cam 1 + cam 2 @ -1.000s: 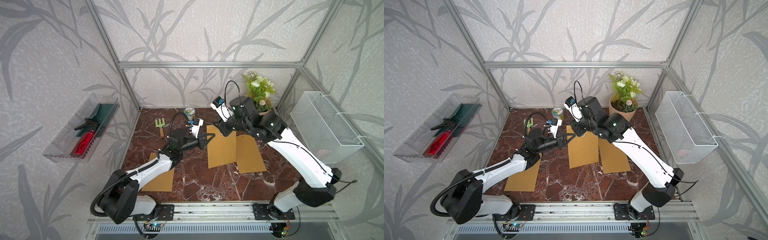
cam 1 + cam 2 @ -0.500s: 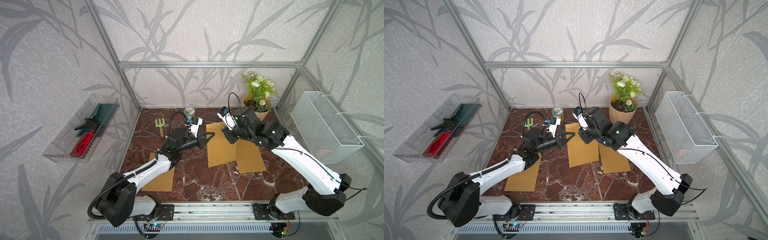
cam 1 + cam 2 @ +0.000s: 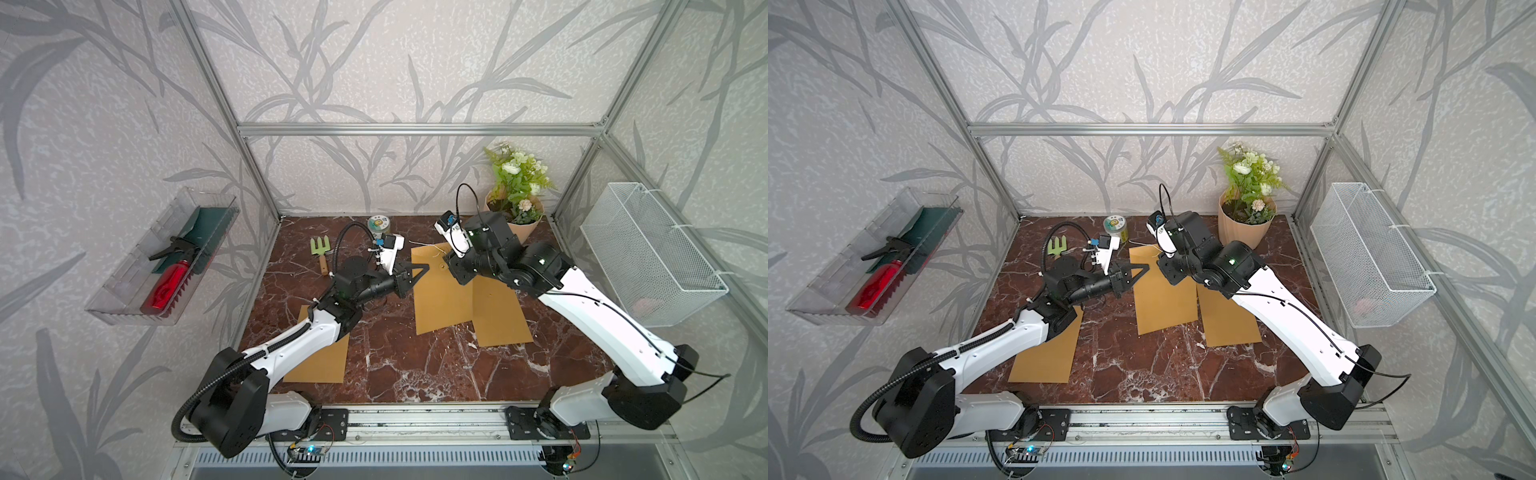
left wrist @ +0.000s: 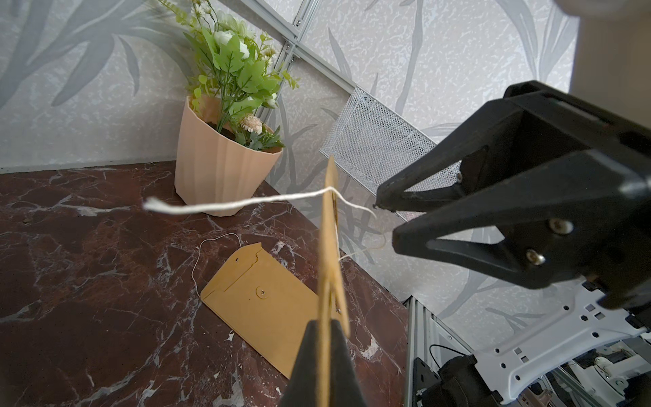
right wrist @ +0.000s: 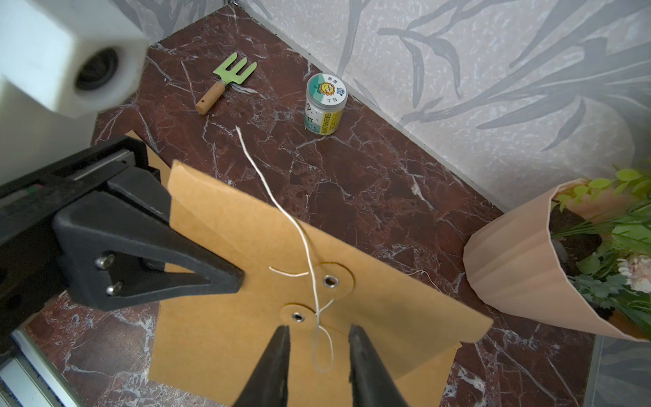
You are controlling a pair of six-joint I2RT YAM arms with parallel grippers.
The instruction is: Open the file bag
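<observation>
The file bag (image 3: 440, 291) is a brown kraft envelope with two round fasteners (image 5: 330, 280) and a white string (image 5: 274, 201). Its near side is held clear of the table and its far end is raised. My left gripper (image 3: 419, 272) is shut on the bag's left edge, which shows edge-on between its fingertips (image 4: 326, 327). My right gripper (image 5: 320, 331) is open just above the flap, and a loose loop of string lies between its fingers, untouched. The string's free end trails off towards the back wall. In both top views the right wrist hides its fingers.
A second brown bag (image 3: 498, 320) lies partly under the held one, and a third (image 3: 320, 361) under the left arm. A green hand fork (image 3: 321, 249), a jar (image 3: 379, 226) and a plant pot (image 3: 515, 208) stand along the back. A wire basket (image 3: 648, 257) hangs on the right wall.
The right wrist has come down and a little right, over the bag's fasteners, and its jaws have narrowed slightly. The left arm keeps its grip and has risen slightly.
</observation>
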